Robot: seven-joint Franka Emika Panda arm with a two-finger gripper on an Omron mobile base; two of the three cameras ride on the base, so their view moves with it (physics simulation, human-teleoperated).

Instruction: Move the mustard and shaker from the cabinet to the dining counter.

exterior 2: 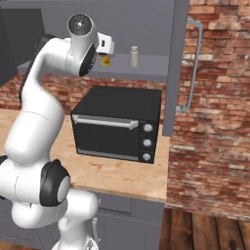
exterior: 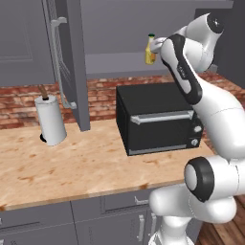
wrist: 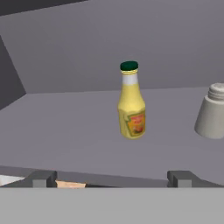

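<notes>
Yellow plastic mustard (wrist: 131, 103) stands upright on the cabinet (wrist: 78, 127) shelf, shaker (wrist: 213, 112) beside it. Probably light, smooth, slightly squeezable; grasp its wider body. The gripper (wrist: 111, 177) waits wide open before it.

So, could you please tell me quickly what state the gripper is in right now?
Gripper: open, jaws spread wide and holding nothing; the mustard stands ahead on the cabinet shelf, not yet between them.

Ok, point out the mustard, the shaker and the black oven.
mustard (wrist: 131, 109), hand view, on its yellow body.
shaker (wrist: 212, 114), hand view, on its grey side.
black oven (exterior: 155, 125), left base view, on its front door.
</notes>
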